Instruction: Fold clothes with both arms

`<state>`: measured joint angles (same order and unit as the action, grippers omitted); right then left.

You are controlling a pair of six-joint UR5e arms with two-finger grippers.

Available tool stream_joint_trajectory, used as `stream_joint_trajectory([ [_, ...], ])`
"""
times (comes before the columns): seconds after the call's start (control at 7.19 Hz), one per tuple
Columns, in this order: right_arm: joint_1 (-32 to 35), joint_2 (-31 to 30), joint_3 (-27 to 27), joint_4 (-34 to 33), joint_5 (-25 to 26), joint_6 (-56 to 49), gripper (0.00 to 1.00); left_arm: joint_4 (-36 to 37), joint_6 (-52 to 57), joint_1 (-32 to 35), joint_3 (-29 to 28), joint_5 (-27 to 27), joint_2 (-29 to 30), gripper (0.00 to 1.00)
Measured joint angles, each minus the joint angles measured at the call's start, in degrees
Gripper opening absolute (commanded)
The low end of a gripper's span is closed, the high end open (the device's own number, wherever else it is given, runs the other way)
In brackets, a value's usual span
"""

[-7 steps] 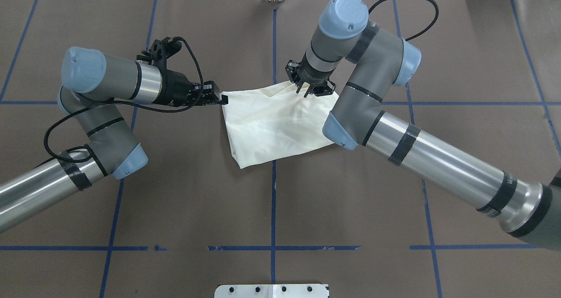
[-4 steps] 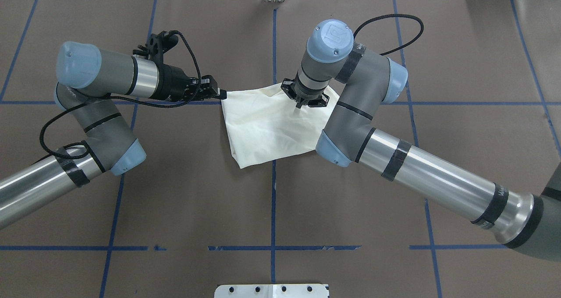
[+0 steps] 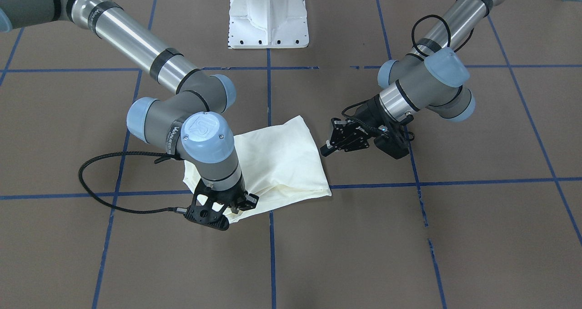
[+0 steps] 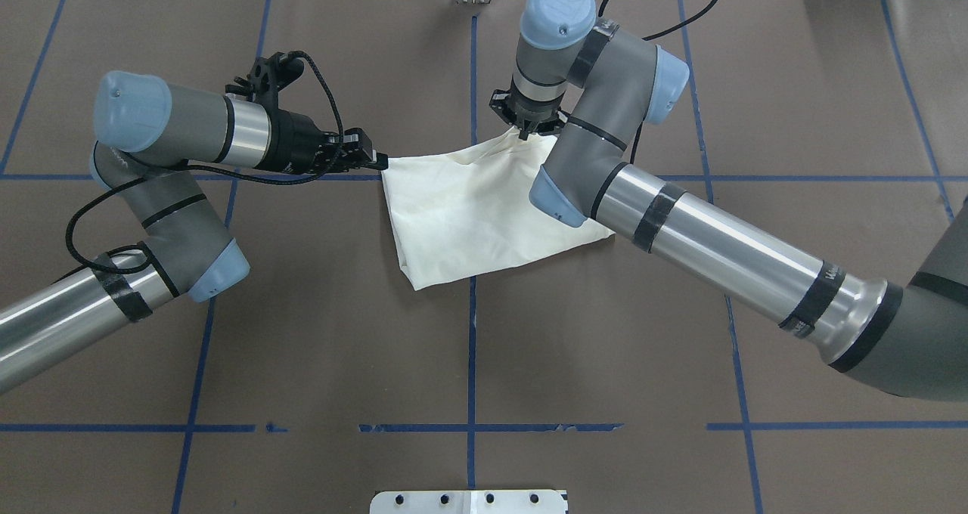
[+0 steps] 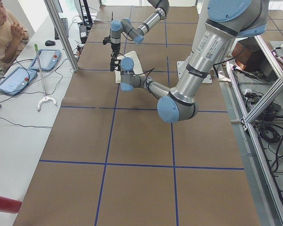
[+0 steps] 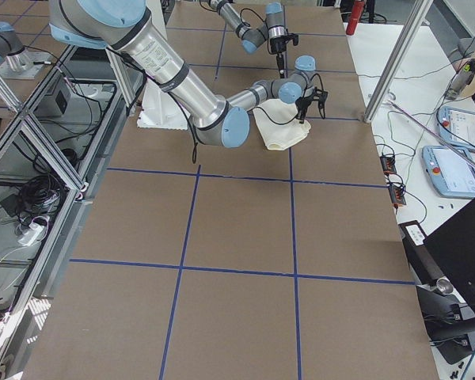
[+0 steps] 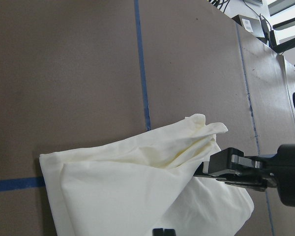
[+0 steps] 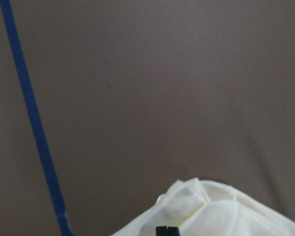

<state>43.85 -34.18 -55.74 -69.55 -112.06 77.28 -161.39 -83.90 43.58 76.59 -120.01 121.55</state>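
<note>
The right gripper (image 4: 527,127) is pinched tight on the far corner of the cream-white T-shirt (image 4: 469,219), and the cloth bunches into a small peak at its fingertips, drawn up off the table (image 4: 302,348). The right arm (image 4: 718,249) holds its wrist upright, pointing straight down. Its elbow bends over the shirt's right side, and its forearm runs back toward the table's right robot-side corner.

The left gripper (image 4: 380,164) hovers empty just off the shirt's far left corner. Its fingertips are shut. The left arm (image 4: 174,121) lies low with its wrist slanting down, aimed at the table's middle. Its elbow is folded back toward the left edge.

The shirt lies across the central blue tape line (image 4: 472,332), nearer the far edge than the robot-side edge. It is a compact, rough 4-sided packet with no sleeve, collar or print showing, so the early folds look done. Judging by the raised corner, at least 1 more fold is in hand. That corner has to be carried over and laid down, and the packet is skewed and wrinkled.
</note>
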Motion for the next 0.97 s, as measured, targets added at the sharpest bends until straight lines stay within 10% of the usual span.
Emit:
stream_joint_trajectory([
  [0.42, 6.56, -0.54, 4.51, 4.31, -4.17, -6.43, 0.00, 0.55, -0.45, 1.36, -0.13, 0.10, -0.61, 0.00],
  [0.97, 18.91, -17.37, -15.44, -5.37, -17.38, -20.89, 0.00, 10.47, 23.38, 14.88, -0.13, -5.57, -5.98, 0.00],
])
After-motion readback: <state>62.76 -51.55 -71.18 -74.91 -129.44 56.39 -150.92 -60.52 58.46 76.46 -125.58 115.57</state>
